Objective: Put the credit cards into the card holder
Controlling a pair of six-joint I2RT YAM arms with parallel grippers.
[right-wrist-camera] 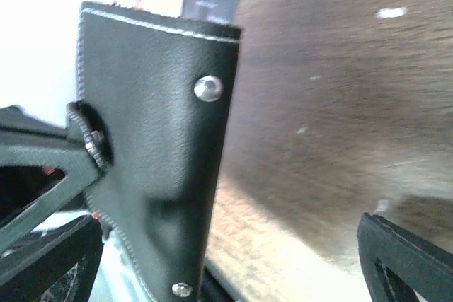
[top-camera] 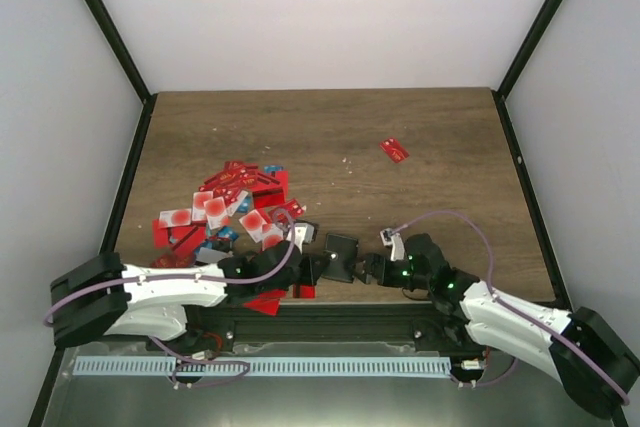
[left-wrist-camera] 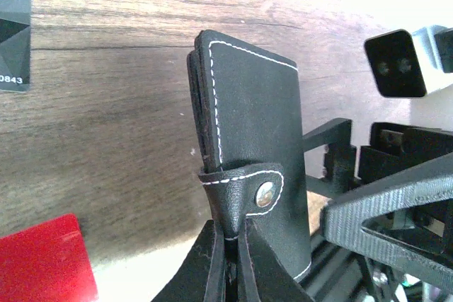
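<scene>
Here, card holder [left-wrist-camera: 255,139] in left fingers [left-wrist-camera: 200,268], long axis seemingly straight ahead

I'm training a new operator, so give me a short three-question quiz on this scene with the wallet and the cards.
1. True or false: the left hand is shut on the black wallet.
2. Multiple choice: the right hand is A) shut on a card, B) open, C) out of sight.
3. Fill in: seen from overhead, one red card lies apart from the pile of cards, to the pile's ____.
Key: 1 true; 2 B; 3 right.
</scene>
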